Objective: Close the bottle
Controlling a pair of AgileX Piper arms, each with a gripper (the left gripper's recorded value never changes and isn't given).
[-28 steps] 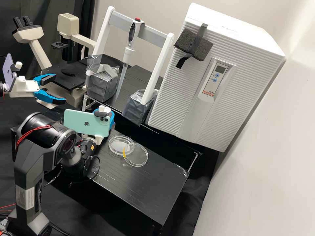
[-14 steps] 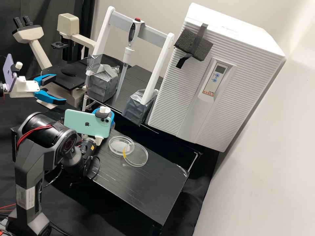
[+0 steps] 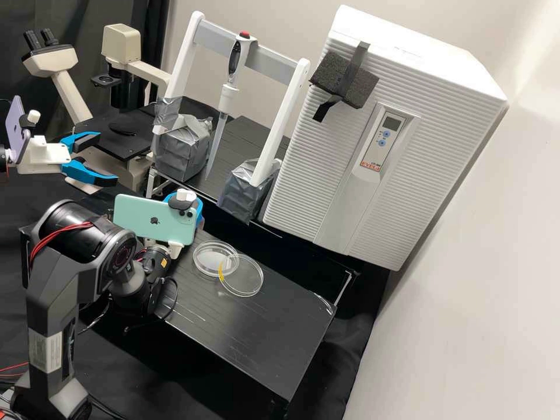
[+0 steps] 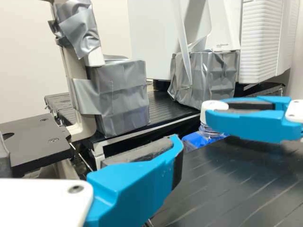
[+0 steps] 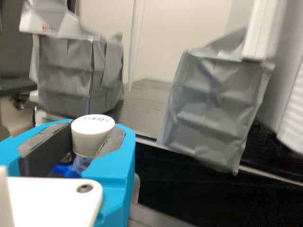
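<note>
My right gripper (image 3: 185, 204) is shut on a white cap (image 3: 186, 197) at the bench's left edge. In the right wrist view the cap (image 5: 92, 127) stands up between the grey pads (image 5: 111, 139) over a clear bottle neck with blue (image 5: 64, 170) below it. From the left wrist view the cap (image 4: 212, 106) sits on the bottle's clear neck (image 4: 210, 130) at the tip of the right gripper (image 4: 215, 113). I cannot tell how firmly it is seated. My left gripper (image 3: 81, 156) hangs open and empty, far left of the bottle; one of its fingers (image 4: 137, 184) is close to the camera.
Two clear petri dishes (image 3: 216, 258) (image 3: 242, 279) lie on the black plate (image 3: 262, 332) in front of the bottle. Behind stand tape-wrapped blocks (image 3: 181, 146) (image 3: 245, 189) carrying a white frame with a pipette (image 3: 224, 99), a large white ribbed machine (image 3: 379, 134) and a microscope (image 3: 58, 64).
The right gripper with the cap has shifted slightly over the bottle. The left arm has kept still.
</note>
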